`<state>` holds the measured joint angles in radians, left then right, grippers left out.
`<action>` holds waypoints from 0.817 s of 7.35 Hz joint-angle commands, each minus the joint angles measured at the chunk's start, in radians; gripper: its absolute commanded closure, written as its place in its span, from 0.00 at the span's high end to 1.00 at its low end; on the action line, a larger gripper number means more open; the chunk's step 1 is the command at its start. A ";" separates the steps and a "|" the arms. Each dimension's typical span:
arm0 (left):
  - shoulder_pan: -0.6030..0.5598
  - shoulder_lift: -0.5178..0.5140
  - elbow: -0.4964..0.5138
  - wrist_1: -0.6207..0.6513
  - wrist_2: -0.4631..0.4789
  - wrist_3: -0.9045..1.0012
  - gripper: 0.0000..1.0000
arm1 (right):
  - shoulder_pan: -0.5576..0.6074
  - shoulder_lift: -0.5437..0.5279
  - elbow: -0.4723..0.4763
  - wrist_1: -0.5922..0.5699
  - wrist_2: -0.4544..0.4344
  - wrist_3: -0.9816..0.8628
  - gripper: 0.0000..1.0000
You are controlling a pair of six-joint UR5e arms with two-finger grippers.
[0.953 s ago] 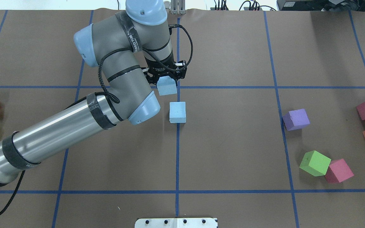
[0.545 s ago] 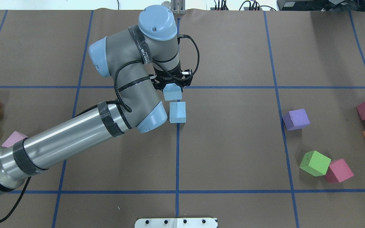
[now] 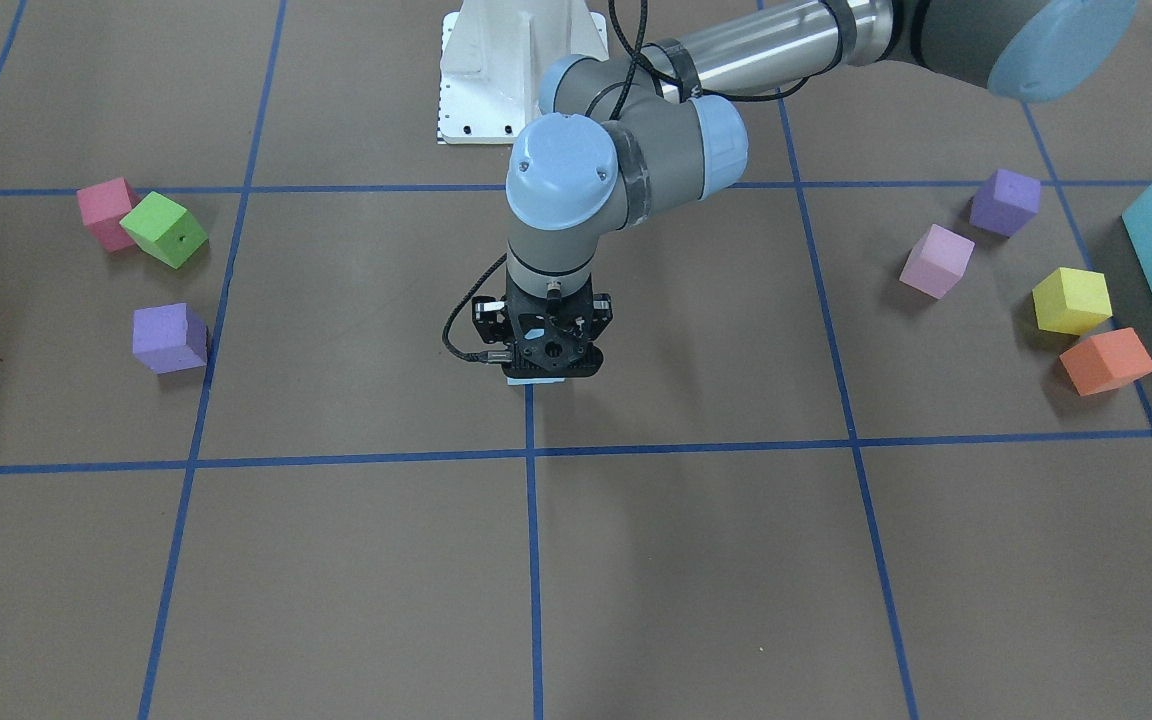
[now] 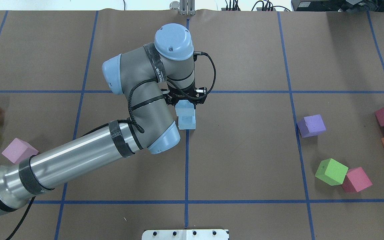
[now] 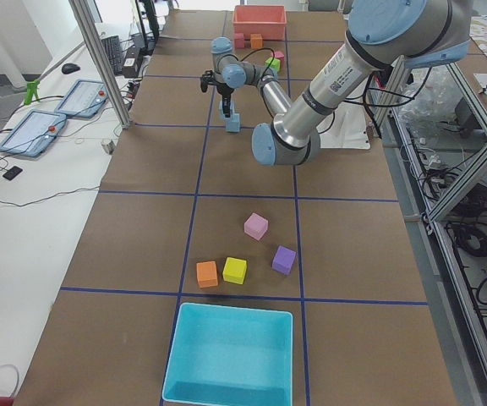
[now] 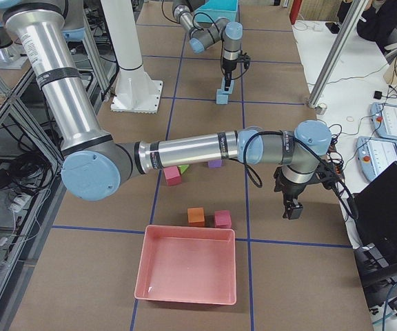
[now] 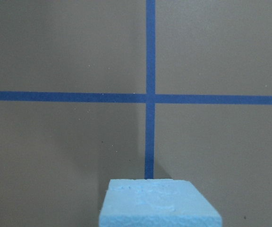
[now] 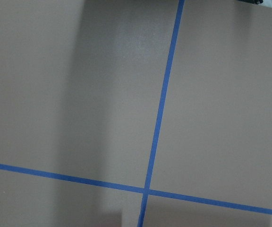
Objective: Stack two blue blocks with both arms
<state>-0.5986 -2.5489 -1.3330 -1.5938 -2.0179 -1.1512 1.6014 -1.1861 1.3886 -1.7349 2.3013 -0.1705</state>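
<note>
Left gripper: The left gripper [image 4: 185, 102] points straight down over mid-table, fingers clamped on the upper blue block [image 4: 184, 109].
Blue blocks: From overhead, the upper blue block overlaps the far edge of the lower blue block [image 4: 187, 123]. The lower one rests on the centre tape line [image 4: 186, 166] of the table [image 4: 245, 160].
Front view: The wrist covers both blocks here; only a pale blue sliver shows under the gripper.
End views: Both end cameras show what overhead cannot, the upper blue block raised above the lower one and off-centre. Whether they touch is unclear.
Left wrist camera: A blue top face fills the bottom edge, with a tape crossing beyond.
Right gripper: The right gripper [image 6: 293, 207] hangs over bare paper near the pink tray [image 6: 185, 272]. Only the right-end camera shows it, so open or closed cannot be told.
Since a second ago: The left arm [image 4: 78, 163] has swung toward the robot. The carried block, then clear of the lower one, now overlaps it. A lilac cube [image 4: 18, 150], then hidden under the forearm, shows.
Surroundings: A purple cube [image 4: 311, 125], and a green cube [image 4: 331, 171] and pink cube [image 4: 356, 180] set close together, lie on the right; the turquoise box [image 5: 229, 355] sits at the left end.
In the way: Overhead, the elbow hides the table just left of the blocks.
</note>
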 commanded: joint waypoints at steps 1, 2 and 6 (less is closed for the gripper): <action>0.005 0.018 -0.020 0.006 0.005 -0.010 0.62 | -0.003 0.000 0.000 0.000 0.000 0.000 1.00; 0.005 0.021 -0.024 0.006 0.005 -0.010 0.62 | -0.003 0.000 0.000 0.000 0.000 0.000 1.00; 0.026 0.019 -0.023 0.000 0.018 -0.050 0.62 | -0.003 0.000 0.000 0.000 0.000 0.000 1.00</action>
<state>-0.5793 -2.5295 -1.3561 -1.5917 -2.0053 -1.1887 1.5985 -1.1858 1.3883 -1.7349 2.3010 -0.1703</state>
